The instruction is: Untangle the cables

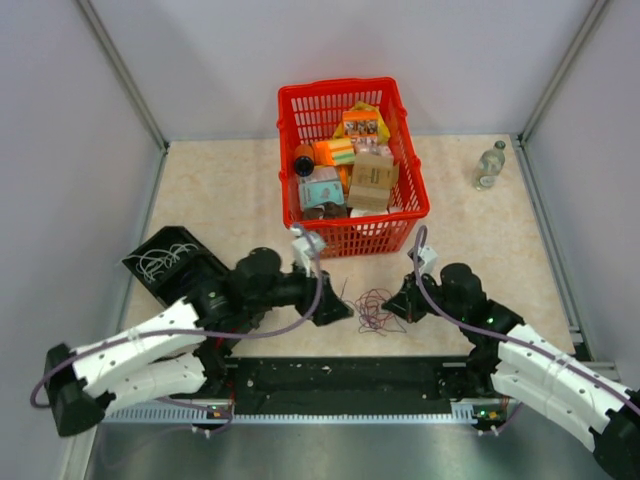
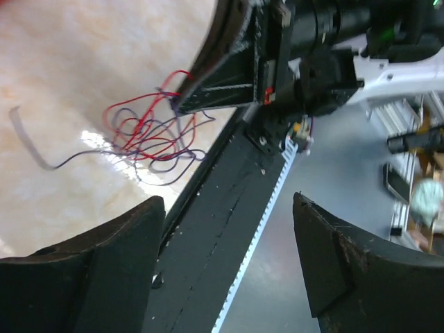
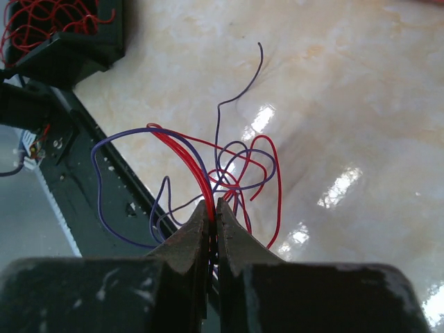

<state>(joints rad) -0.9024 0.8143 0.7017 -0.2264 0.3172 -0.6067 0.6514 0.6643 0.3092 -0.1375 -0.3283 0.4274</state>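
The cables (image 1: pixel 375 310) are a small loose tangle of red and purple wires on the beige table (image 1: pixel 230 190), close to its near edge. My right gripper (image 3: pixel 214 205) is shut on red strands at the tangle's edge, and the loops (image 3: pixel 232 166) fan out beyond its tips. In the left wrist view the same black gripper (image 2: pixel 208 87) pinches the tangle (image 2: pixel 149 135) from the right. My left gripper (image 2: pixel 227 201) is open with nothing between its fingers (image 2: pixel 104 263), and it hangs over the table, left of the tangle (image 1: pixel 335 308). One thin strand (image 2: pixel 28 149) trails away from the tangle.
A red basket (image 1: pixel 410 215) full of small boxes stands just behind the cables. A black box (image 1: pixel 170 262) holding loose wires lies at the left. A clear bottle (image 1: pixel 488 165) stands at the back right. A black rail (image 1: pixel 340 385) runs along the near edge.
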